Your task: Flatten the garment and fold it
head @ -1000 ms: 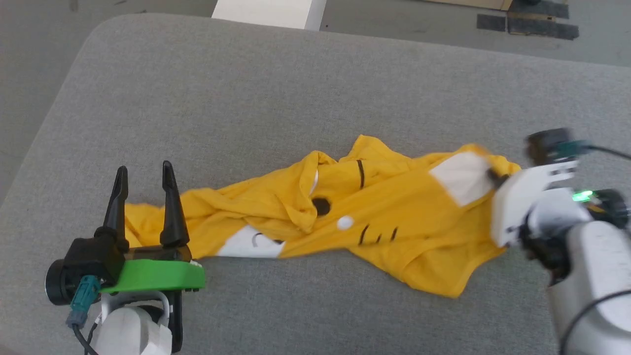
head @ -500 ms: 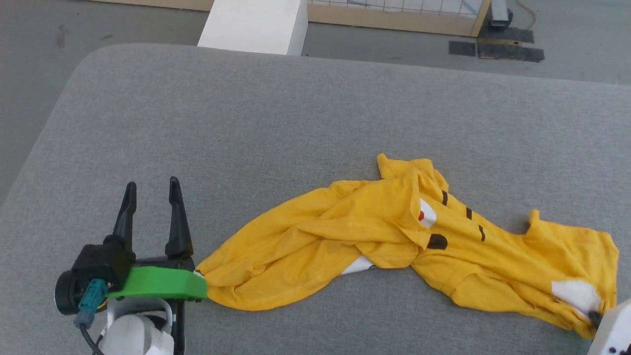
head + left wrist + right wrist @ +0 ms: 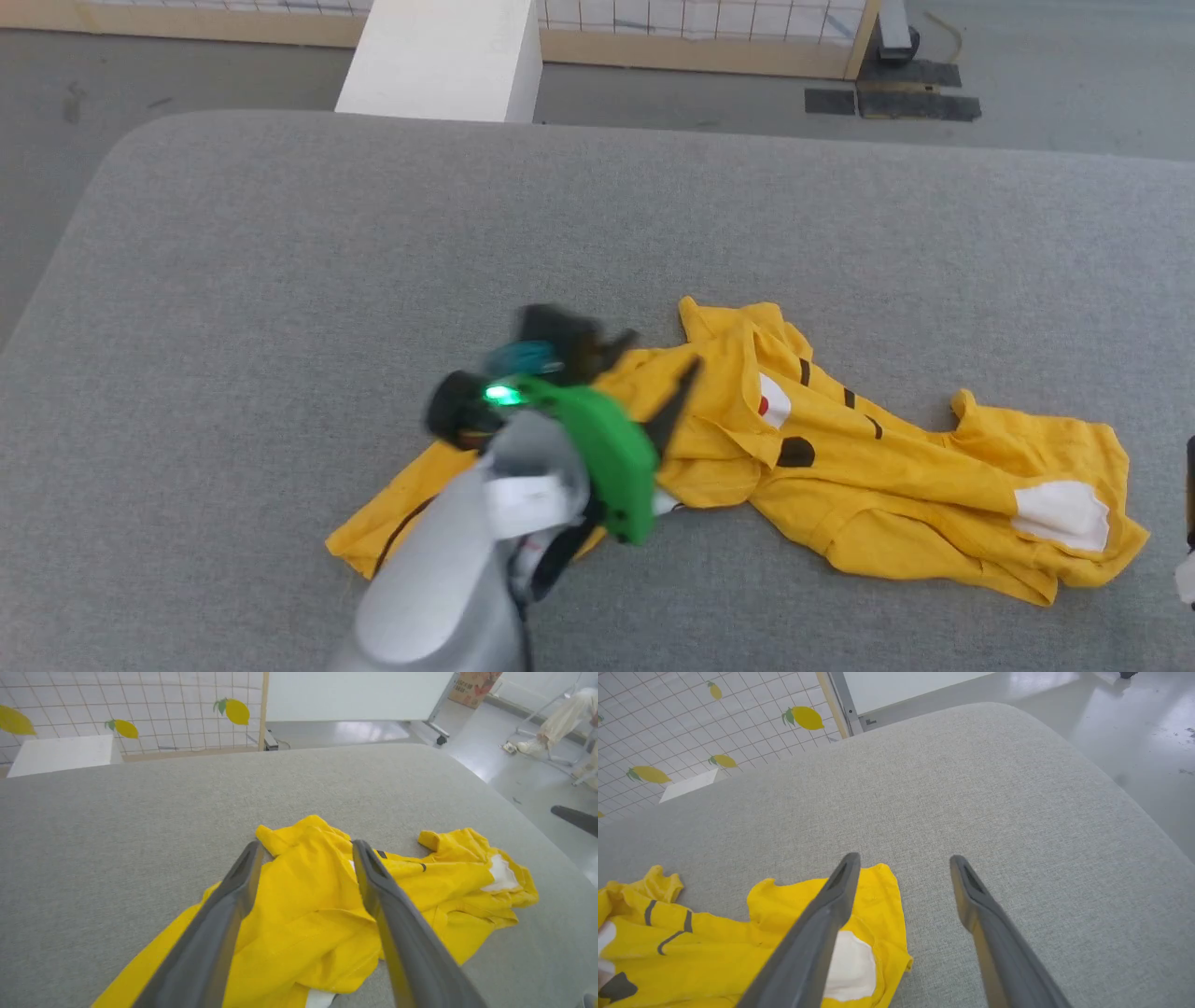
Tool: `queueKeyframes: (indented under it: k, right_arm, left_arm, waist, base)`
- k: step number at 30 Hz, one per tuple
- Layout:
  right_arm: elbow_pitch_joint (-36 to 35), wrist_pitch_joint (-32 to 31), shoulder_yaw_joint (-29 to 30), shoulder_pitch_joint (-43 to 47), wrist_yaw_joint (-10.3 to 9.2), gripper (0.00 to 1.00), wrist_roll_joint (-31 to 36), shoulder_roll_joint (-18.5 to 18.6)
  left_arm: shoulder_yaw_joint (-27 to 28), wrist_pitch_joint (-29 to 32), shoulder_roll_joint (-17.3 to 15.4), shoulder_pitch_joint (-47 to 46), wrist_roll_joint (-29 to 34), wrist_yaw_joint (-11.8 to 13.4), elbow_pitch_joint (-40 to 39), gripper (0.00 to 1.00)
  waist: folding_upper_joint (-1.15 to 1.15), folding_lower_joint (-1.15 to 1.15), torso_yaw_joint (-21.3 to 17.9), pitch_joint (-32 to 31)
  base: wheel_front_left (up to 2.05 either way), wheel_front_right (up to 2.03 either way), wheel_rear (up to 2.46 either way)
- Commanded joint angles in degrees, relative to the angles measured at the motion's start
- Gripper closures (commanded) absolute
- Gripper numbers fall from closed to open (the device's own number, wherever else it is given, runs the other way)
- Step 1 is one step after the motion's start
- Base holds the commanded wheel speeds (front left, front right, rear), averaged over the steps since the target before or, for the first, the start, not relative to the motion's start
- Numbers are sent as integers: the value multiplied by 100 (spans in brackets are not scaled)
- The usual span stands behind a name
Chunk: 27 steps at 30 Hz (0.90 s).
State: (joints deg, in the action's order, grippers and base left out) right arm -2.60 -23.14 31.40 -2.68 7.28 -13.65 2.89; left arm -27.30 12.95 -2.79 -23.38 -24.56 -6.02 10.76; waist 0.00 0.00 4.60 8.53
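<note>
Garment: the yellow T-shirt (image 3: 915, 476) lies crumpled on the grey padded surface (image 3: 373, 233), toward its near edge and right of the middle.
Long axis: left to right, roughly along the near edge, with the white-patched end toward the right edge.
Left gripper (image 3: 306, 847): fingers apart above the shirt's middle, gripping nothing.
Right gripper (image 3: 904, 859): fingers apart at the shirt's right end, empty.

Brightness: bright, even light in every view, colours clear.
Shadows: soft and faint; a thin one under the shirt's (image 3: 896, 485) edge on the desk (image 3: 280, 280).
Glare: pale sheen on the floor (image 3: 1134, 718) in both wrist views.
Blur: left pincer (image 3: 665, 347) and its arm smeared in the head view.
Distortion: wrist views bow the desk's far edge; the nearest finger (image 3: 205, 956) looks soft.
</note>
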Motion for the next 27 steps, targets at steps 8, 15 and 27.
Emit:
queueKeyframes:
  k: [8, 15, 27]
  right_arm:
    - [209, 95, -170, -261, 21, 0, -81, -1]
    - [298, 189, -214, -363, 21, 0, -102, -1]
    - [446, 327, -190, -427, 21, 0, -11, -1]
  left_arm:
    - [-1498, 1475, -10, -1026, -503, 52, 793, 0]
    - [-2080, 1485, -10, -1519, -650, 247, 1396, 24]
    - [-2331, 1230, -9, -1720, -1545, 362, 1219, 100]
  waist:
    - [0, 0, -245, 346]
    - [0, 0, -404, 535]
    - [0, 0, -228, 404]
  base:
    - [0, 0, 0]
    - [0, 0, 0]
    - [0, 0, 0]
